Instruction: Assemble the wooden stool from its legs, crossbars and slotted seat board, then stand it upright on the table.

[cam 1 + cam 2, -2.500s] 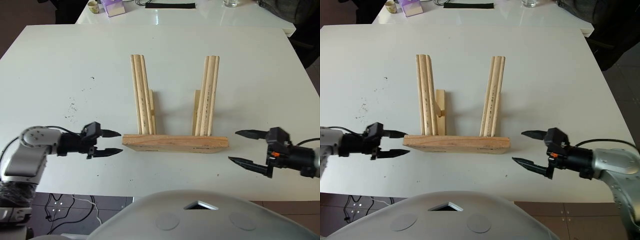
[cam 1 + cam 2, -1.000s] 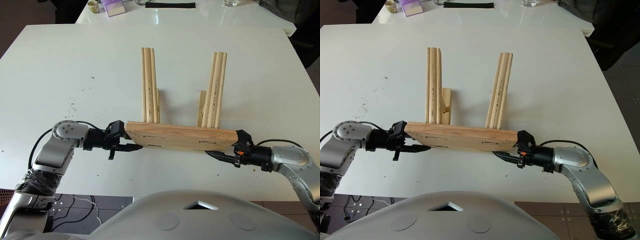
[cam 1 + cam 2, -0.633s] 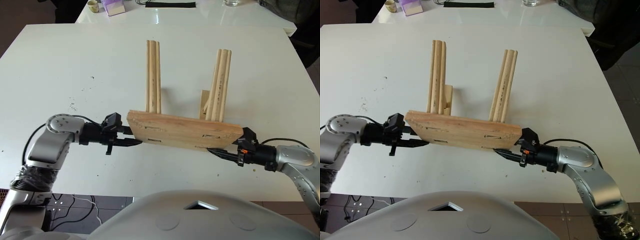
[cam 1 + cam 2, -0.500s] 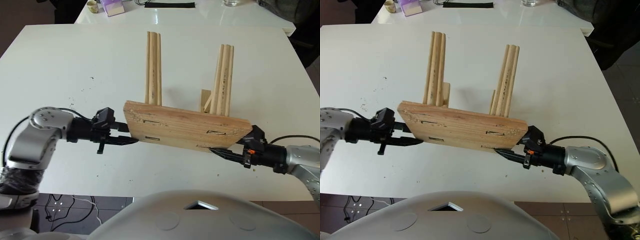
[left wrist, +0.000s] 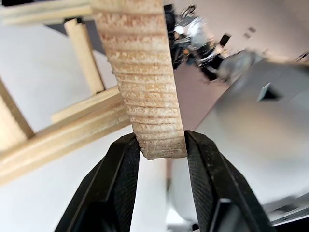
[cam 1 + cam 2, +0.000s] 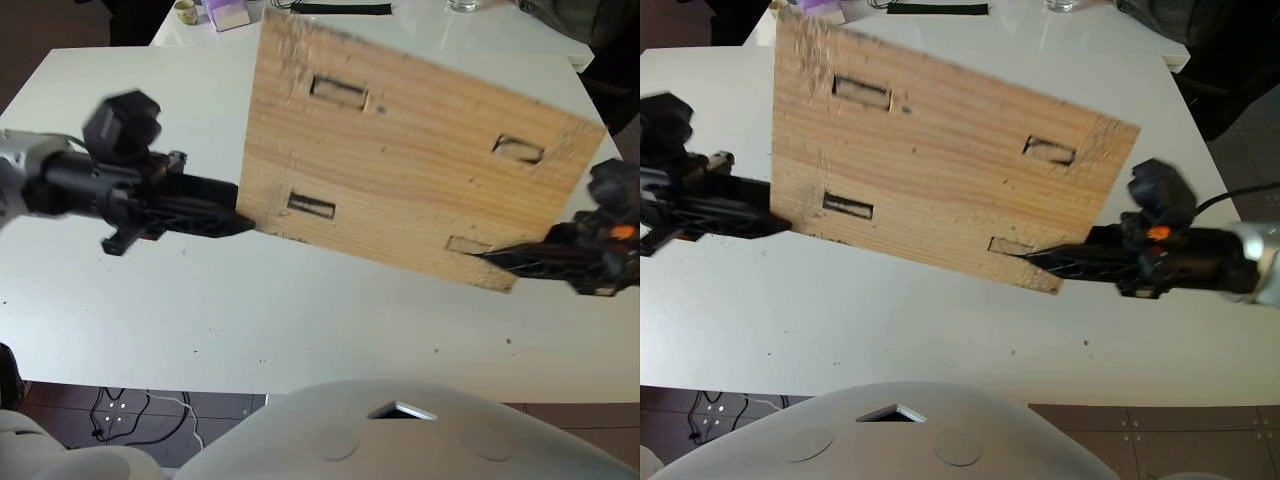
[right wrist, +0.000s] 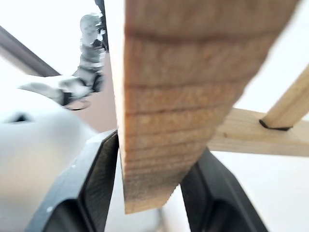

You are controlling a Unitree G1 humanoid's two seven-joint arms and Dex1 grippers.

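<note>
The assembled stool hangs above the table, its slotted seat board [image 6: 400, 160] tilted to face the head camera and hiding the legs. My left gripper [image 6: 238, 222] is shut on the board's lower left corner. My right gripper [image 6: 488, 256] is shut on its lower right corner. In the left wrist view the fingers [image 5: 120, 169] pinch the board's end grain [image 5: 145, 87], with a leg [image 5: 63, 137] and a crossbar [image 5: 83, 55] behind. The right wrist view has the fingers [image 7: 96, 179] clamping the board edge [image 7: 183, 96], with a crossbar [image 7: 251, 137] beyond.
The white table [image 6: 300, 320] lies below the stool, its front edge close to me. A second white table behind holds a cup [image 6: 186, 12], a purple box [image 6: 228, 14] and a black strip [image 6: 340, 9].
Both grippers have raised the stool off the table and towards the head camera. The seat board has tipped to face it, and the legs have gone behind it.
</note>
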